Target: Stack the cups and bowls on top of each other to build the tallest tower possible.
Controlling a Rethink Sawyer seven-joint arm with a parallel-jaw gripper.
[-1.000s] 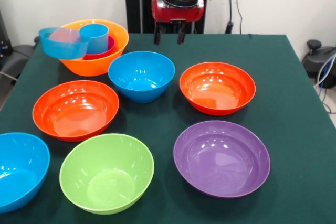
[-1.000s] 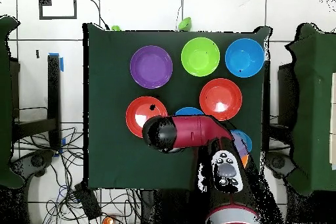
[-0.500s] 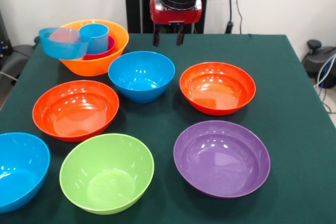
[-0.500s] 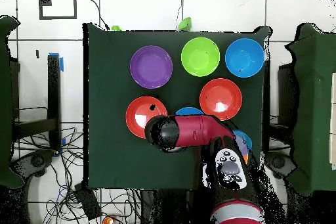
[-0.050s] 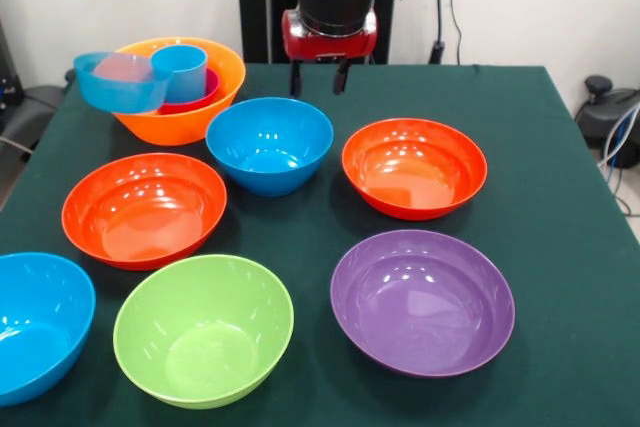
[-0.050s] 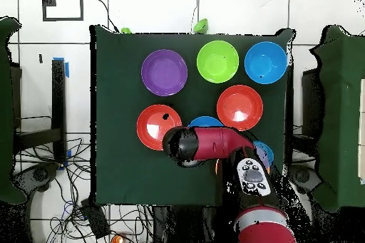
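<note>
My gripper [image 5: 318, 85] hangs open and empty over the table's far edge, just behind a blue bowl [image 5: 270, 143]. An orange bowl [image 5: 182, 119] at the far left holds a light-blue cup [image 5: 181, 69], a small red cup [image 5: 199, 100] and a tilted light-blue cup [image 5: 118, 83]. Two red-orange bowls [image 5: 414, 166] [image 5: 145, 208], a purple bowl [image 5: 422, 300], a lime green bowl [image 5: 203, 328] and a second blue bowl [image 5: 36, 322] stand singly. From overhead the arm [image 6: 208, 144] hides the gripper and most of the blue bowl [image 6: 207, 120].
All bowls stand upright on the dark green table [image 5: 560, 207]. Bare cloth lies along its right side. In the overhead view the purple bowl [image 6: 164, 72], green bowl [image 6: 217, 61] and blue bowl [image 6: 265, 62] line the edge away from the base.
The gripper has shifted slightly left and a little lower in the front view as the arm swings. The bowls and cups have not moved.
</note>
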